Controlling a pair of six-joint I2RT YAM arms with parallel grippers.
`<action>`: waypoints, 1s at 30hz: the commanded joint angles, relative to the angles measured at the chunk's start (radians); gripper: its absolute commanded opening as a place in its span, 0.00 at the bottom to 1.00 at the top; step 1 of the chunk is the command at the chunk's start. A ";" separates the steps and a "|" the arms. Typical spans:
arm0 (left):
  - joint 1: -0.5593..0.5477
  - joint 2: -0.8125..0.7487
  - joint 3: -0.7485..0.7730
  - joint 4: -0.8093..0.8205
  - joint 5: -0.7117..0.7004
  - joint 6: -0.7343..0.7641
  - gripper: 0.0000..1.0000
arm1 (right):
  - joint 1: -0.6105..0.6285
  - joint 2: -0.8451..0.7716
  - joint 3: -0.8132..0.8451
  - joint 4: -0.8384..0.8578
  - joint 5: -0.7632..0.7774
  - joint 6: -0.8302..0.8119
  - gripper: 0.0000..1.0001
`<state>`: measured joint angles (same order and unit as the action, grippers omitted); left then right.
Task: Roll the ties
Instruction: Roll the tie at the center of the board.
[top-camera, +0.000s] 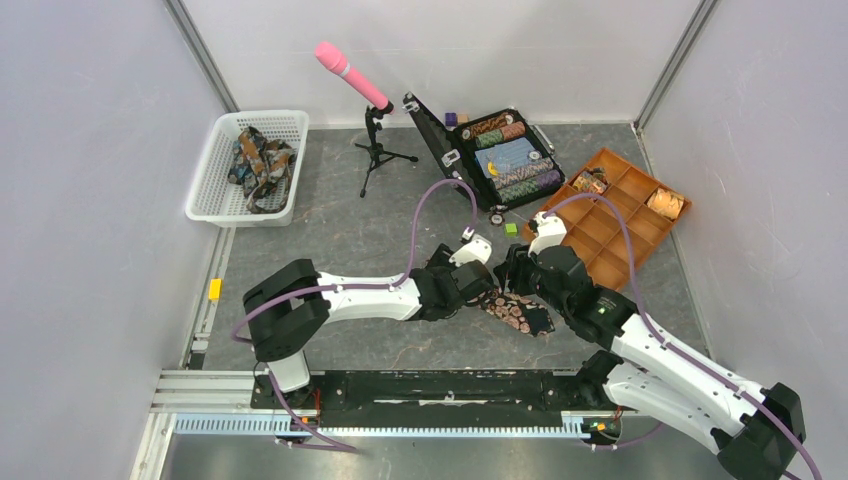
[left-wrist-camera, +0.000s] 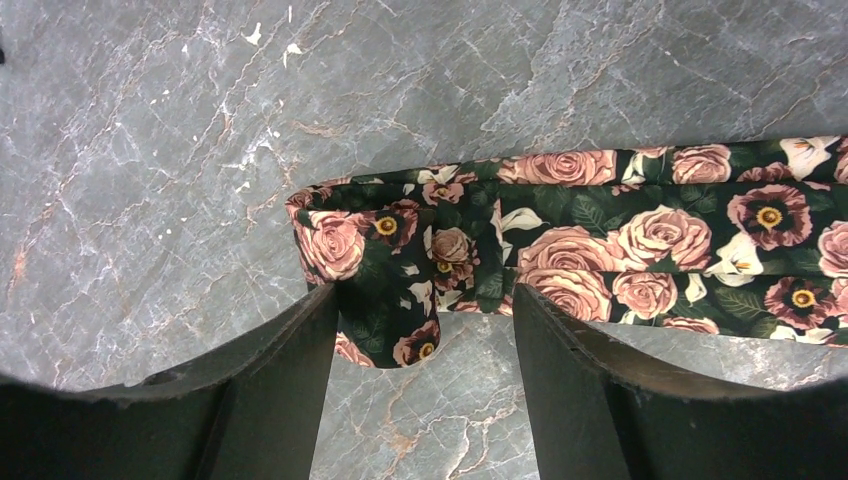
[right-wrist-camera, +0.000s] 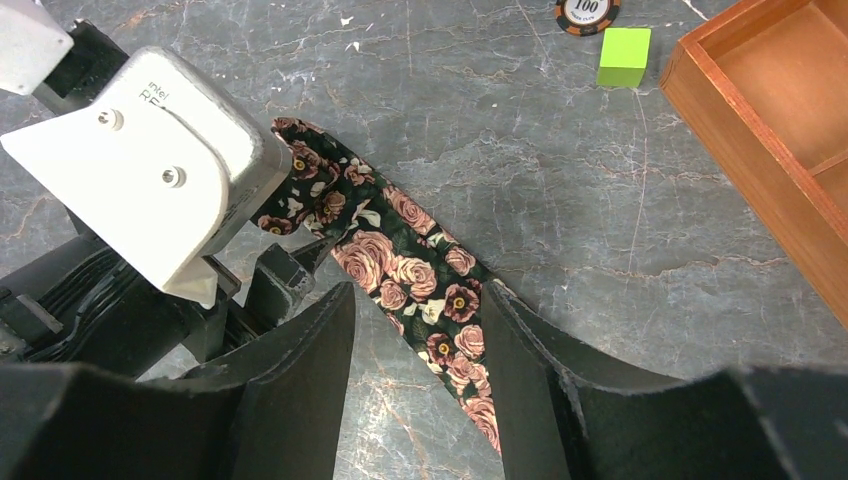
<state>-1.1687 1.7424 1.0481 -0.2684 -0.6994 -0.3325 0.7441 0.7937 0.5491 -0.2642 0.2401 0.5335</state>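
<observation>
- we're down on the grey marble table (top-camera: 350, 230), and the rose-print tie (top-camera: 517, 314) lies flat as a strip on the near side of the wooden tray (top-camera: 640, 240), a little to the tray's left.
- left gripper (left-wrist-camera: 422, 300): claw spread, the two dark fingers (left-wrist-camera: 290, 380) either side of the tie's end farthest from the tray. that end is folded back on itself, with a short flap of fabric pointing down into the gap.
- i cannot tell whether the finger edges are actually pressing the fabric. they sit right at its sides.
- right gripper (right-wrist-camera: 418, 295): claw spread too, hovering well above the strip further along on the tray side, and the tie lies below the fingers without being pinched.
- the two grippers are almost nose to nose, just off the tray's near-left corner.
- a green cube (right-wrist-camera: 624, 57) sits just beside that tray corner, with a poker chip (right-wrist-camera: 587, 12) next to the cube on the side away from the tray.
- well away to the tray's left, a white basket (top-camera: 215, 170) holds more bundled ties (top-camera: 258, 160).
</observation>
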 joint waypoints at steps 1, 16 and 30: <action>-0.005 0.019 0.020 0.050 0.031 -0.026 0.70 | 0.000 -0.005 -0.009 0.026 0.000 0.003 0.56; -0.005 0.057 0.014 0.095 0.130 -0.037 0.70 | 0.000 -0.015 -0.018 0.024 0.001 0.001 0.56; 0.031 0.087 -0.013 0.115 0.216 -0.088 0.71 | 0.000 -0.010 -0.021 0.023 0.004 0.000 0.56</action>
<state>-1.1526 1.7908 1.0481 -0.1757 -0.5621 -0.3546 0.7441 0.7929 0.5346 -0.2642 0.2405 0.5331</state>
